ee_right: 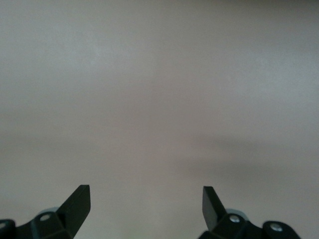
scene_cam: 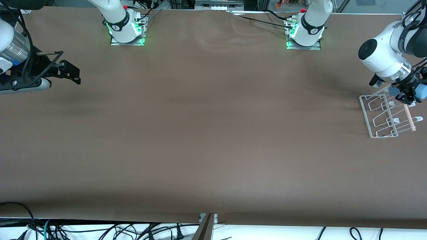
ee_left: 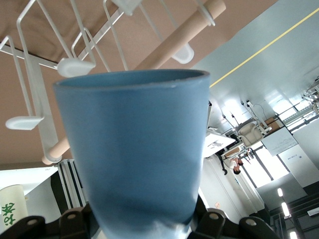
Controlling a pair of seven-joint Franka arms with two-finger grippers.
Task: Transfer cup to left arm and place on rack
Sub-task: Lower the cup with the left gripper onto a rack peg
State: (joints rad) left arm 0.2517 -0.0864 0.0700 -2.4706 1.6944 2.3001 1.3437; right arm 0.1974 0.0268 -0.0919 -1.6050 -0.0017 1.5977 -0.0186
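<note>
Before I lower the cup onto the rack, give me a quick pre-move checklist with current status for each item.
1. Cup held by the left pincer: ok; it sits clamped at its base in the left wrist view.
2. Cup over the rack: ok; it hangs above the rack's end nearest the robots' bases.
3. Cup mouth facing the pegs: ok; the rim points toward them in the left wrist view.
4. Cup lined up on one peg: cannot tell.
5. Right pincer out of the way: ok; open, waiting above bare table at the right arm's end.
6. Wooden rod seated on the rack: ok.
</note>
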